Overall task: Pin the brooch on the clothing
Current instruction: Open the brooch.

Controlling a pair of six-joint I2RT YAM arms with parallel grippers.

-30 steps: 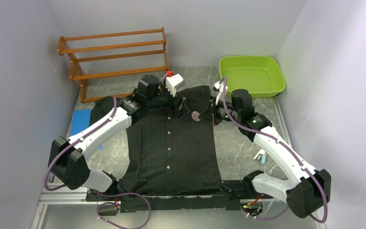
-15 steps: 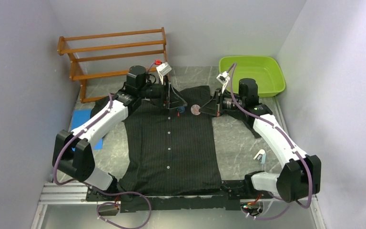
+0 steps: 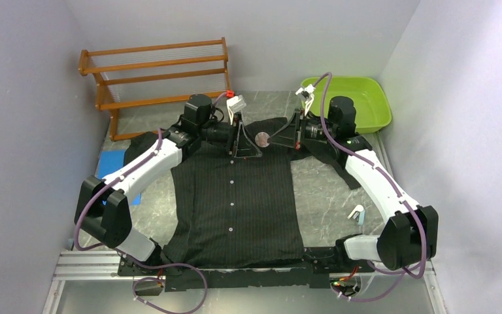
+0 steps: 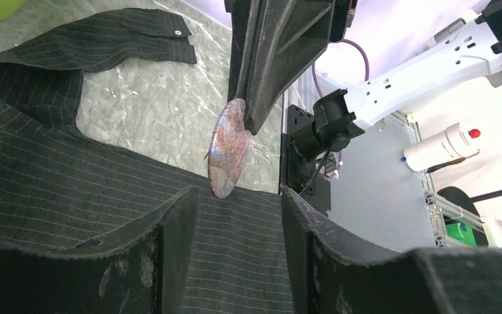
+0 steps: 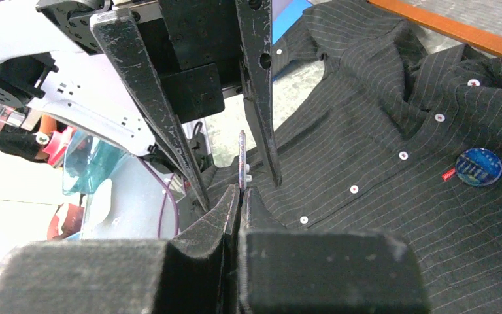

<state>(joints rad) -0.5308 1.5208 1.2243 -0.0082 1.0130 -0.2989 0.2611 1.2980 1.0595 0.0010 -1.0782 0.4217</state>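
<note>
The brooch (image 4: pixel 227 149), a round mottled reddish disc, is held on edge above the collar end of the clothing (image 3: pixel 235 203). It is gripped at its rim by the right pincer (image 5: pixel 240 195), whose jaws are closed tight on it. The clothing, a black pinstriped shirt, is spread front-up on the tabletop (image 3: pixel 330 196), with its collar turned away from the arm bases. Over the shirt's chest the left pincer (image 4: pixel 237 196) is pointed at the brooch, its jaws partly parted, one on each side of the disc without touching it. A round blue badge (image 5: pixel 478 166) is seen on the shirt's chest. Beyond the collar end, a wooden rack (image 3: pixel 157 72) is seen on the left arm's side and a green basin (image 3: pixel 346 101) on the right arm's side.
</note>
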